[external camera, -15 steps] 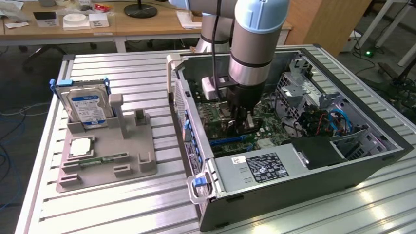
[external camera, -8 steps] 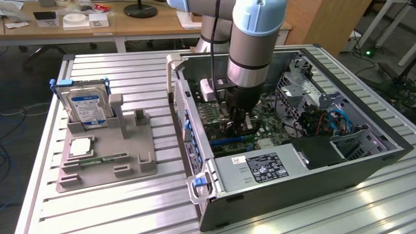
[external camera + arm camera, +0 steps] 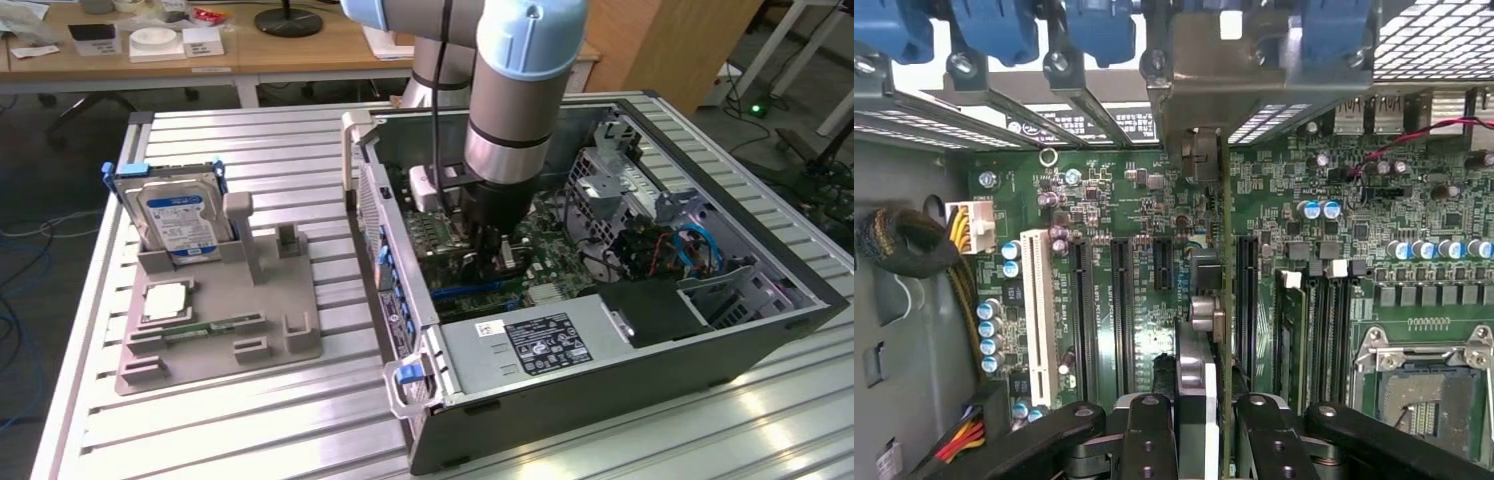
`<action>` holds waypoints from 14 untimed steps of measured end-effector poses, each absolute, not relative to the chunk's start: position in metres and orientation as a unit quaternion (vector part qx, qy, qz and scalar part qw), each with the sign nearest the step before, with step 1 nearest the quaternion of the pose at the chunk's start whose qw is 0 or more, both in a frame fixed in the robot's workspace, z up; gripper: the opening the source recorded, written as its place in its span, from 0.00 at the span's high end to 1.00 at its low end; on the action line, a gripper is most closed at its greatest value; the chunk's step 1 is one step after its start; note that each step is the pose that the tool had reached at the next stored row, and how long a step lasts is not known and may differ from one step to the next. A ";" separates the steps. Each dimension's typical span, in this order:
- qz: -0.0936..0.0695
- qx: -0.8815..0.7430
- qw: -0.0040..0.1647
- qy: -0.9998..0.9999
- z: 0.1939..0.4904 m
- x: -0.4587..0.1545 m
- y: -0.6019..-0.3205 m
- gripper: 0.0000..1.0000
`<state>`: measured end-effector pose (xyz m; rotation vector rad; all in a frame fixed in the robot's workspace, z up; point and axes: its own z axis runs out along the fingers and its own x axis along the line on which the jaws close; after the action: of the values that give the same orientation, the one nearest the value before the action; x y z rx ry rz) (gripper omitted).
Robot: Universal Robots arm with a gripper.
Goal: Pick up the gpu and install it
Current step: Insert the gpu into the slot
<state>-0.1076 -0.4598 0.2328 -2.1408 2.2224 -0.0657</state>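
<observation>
Exterior view: open dark-grey metal computer case (image 3: 747, 330) lies on its side on the ribbed aluminium tabletop (image 3: 267, 150), green motherboard (image 3: 561, 265) exposed. Silver and blue robot arm (image 3: 521, 100) reaches straight down into the case; its black tool (image 3: 491, 255) sits low over the board, near the slot area. Whatever it carries is hard to make out from here. On the exterior view's left, well apart from the case, a grey plastic parts holder (image 3: 220, 330) carries a boxy silver hard drive with a blue label (image 3: 180, 220) standing upright, a square silver processor chip (image 3: 167, 300) lying flat, and a narrow green memory stick (image 3: 214, 327) beside it. Wooden desk (image 3: 307, 50) behind.

Wrist view: tool (image 3: 1206, 420) is clamped on the gpu, a thin dark expansion card with a silvery metal end bracket (image 3: 1222, 250), seen edge-on. Black fingers (image 3: 1149, 435) press it from both sides. Card stands upright, edge running along the black expansion slots (image 3: 1122, 310), bracket end up against the case's rear slot frame (image 3: 1184, 90). Whether the card edge sits in a slot, I cannot tell. White long slot (image 3: 1037, 310) off to one side, empty processor socket (image 3: 1429, 390) to the other.
</observation>
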 end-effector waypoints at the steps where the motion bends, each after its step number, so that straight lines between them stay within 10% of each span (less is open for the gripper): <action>1: -0.021 -0.693 0.027 0.720 0.232 -0.108 -0.460 0.72; 14: -0.021 -0.693 0.027 0.720 0.230 -0.110 -0.460 0.72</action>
<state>-0.1096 -0.4598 0.2303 -2.1416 2.2231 -0.0642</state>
